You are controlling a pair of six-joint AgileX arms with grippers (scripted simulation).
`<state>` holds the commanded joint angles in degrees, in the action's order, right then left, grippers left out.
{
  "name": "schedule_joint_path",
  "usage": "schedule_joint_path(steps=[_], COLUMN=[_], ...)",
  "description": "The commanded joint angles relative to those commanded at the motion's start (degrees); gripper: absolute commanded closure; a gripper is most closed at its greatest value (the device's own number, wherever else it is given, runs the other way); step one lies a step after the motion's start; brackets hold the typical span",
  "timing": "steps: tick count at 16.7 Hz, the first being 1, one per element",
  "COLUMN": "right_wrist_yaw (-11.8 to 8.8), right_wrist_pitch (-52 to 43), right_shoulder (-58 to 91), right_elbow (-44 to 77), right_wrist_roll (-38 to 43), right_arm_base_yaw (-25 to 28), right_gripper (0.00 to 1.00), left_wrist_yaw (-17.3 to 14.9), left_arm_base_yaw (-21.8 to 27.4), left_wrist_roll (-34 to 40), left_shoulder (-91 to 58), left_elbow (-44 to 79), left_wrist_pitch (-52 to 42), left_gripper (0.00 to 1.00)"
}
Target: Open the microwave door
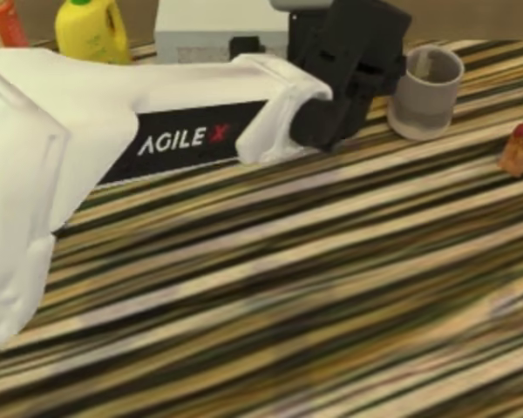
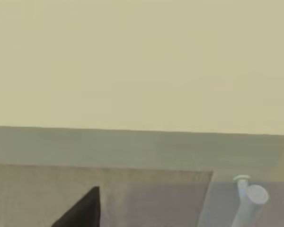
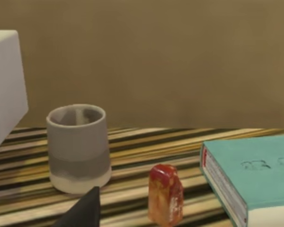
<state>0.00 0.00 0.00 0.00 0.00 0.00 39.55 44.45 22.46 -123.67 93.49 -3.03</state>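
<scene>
The cream-white microwave (image 1: pixel 205 35) stands at the table's far edge, mostly covered by my left arm. My left gripper (image 1: pixel 349 52), black, reaches up against its right front part, next to the grey mug (image 1: pixel 425 91). In the left wrist view the microwave door (image 2: pixel 151 201) with its grey mesh window fills the lower part, very close. A pale cylindrical handle (image 2: pixel 248 203) stands out beside the window. One dark left fingertip (image 2: pixel 83 213) shows in front of the door. My right gripper shows only as one dark fingertip (image 3: pixel 83 210), in front of the mug (image 3: pixel 79 146).
A yellow bottle (image 1: pixel 91 30) and an orange one (image 1: pixel 4 22) stand at the far left. A red-orange seal (image 1: pixel 520 148) stands to the right of the mug. A teal book (image 3: pixel 251 175) lies to the right of the seal (image 3: pixel 165 194). The table (image 1: pixel 288 287) is striped.
</scene>
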Motion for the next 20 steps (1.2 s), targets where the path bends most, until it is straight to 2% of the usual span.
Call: schedule_joint_path(steps=[4, 8, 20], right_wrist_yaw=[0.0, 0.0, 0.0], right_wrist_pitch=[0.0, 0.0, 0.0], right_shoulder=[0.0, 0.0, 0.0], right_elbow=[0.0, 0.0, 0.0], right_wrist_roll=[0.0, 0.0, 0.0], right_arm_base_yaw=[0.0, 0.0, 0.0], right_gripper=[0.0, 0.0, 0.0], left_wrist_yaw=[-2.8, -3.1, -3.1], left_arm_base_yaw=[-3.2, -3.5, -3.5], left_wrist_roll=[-2.2, -2.4, -2.4], left_shoulder=[-6.8, -7.3, -7.3], left_elbow=[6.4, 7.0, 7.0], left_wrist_pitch=[1.6, 1.8, 1.8], left_gripper=[0.0, 0.0, 0.9])
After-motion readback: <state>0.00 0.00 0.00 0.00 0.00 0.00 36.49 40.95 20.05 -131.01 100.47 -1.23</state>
